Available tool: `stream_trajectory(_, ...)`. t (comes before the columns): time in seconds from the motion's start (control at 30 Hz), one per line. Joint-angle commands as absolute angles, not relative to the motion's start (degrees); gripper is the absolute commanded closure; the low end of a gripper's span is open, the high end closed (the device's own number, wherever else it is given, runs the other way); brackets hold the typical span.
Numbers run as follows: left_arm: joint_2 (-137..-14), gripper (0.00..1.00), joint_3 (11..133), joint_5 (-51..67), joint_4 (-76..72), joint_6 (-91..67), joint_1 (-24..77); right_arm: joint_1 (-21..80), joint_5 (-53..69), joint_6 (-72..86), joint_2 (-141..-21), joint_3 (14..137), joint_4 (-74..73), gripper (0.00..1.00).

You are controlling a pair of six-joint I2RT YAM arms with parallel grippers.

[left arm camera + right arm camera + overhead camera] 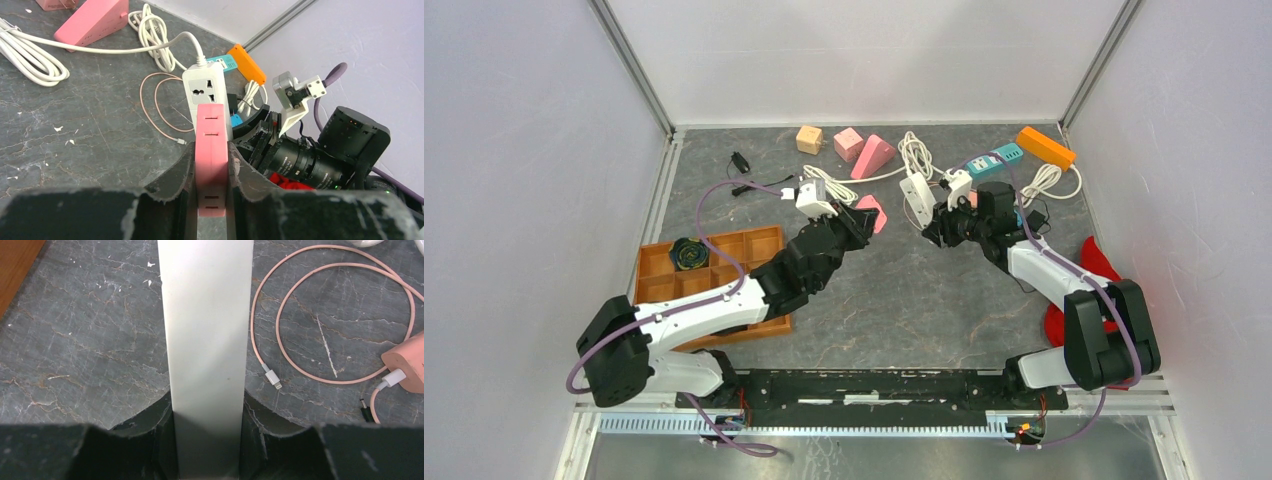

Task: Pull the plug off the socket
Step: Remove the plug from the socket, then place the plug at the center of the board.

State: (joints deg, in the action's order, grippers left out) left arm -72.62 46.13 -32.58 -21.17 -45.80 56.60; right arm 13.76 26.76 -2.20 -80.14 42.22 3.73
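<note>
Top view, left gripper (864, 218): closed on the pink plug (874, 212), held above the table (904, 310).
Top view, right gripper (932, 222): facing the left one at close range, clamped on the white socket strip (916, 198).
Top view, position: plug and strip sit between the two grippers, each at its own fingertips.

Left wrist view, left gripper (211, 152): both fingers pressed flat on the long sides of the pink plug (211, 135), with no gap showing.
Left wrist view, socket: the white socket strip (205, 90) lies just ahead of the fingertips and is clear of the plug's far end. The pins are not seated, since there is a gap between the two.

Right wrist view, right gripper (207, 410): partly open, its width filled by the white socket strip (207, 315), which runs straight out ahead.
Right wrist view, surroundings: a pink charger (406, 364) lies on the table (90, 340), well to the right of the gripper.

Handling, plug: probably light, rigid plastic with smooth sides that could slip, so a grip on the flat faces near the joint suits it.
Handling, strip: stiff and light, so it needs bracing while the pull runs straight along the pins without twisting.
</note>
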Motion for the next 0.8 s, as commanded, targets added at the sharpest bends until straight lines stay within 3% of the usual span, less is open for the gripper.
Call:
stream_trajectory(0.0, -70.5, 0.98, 45.1, -32.6, -22.5, -46.2, 56.3, 13.9, 26.3, -1.9, -79.8, 43.8, 6.7, 1.0)
stream_trajectory(0.3, -67.9, 0.98, 45.1, -23.6, -19.3, -40.4, 51.6, 13.1, 34.9, -6.6, -79.1, 45.0, 5.0, 1.0)
stream_trajectory(0.53, -65.1, 0.98, 42.0, -12.0, -21.3, -35.9, 43.4, 12.5, 35.9, -7.8, -77.2, 45.2, 4.7, 1.0)
stream_trajectory(0.77, -65.8, 0.96, 39.2, -8.9, -22.0, -35.8, 34.0, 11.9, 37.1, -7.8, -76.4, 45.1, 4.7, 1.0)
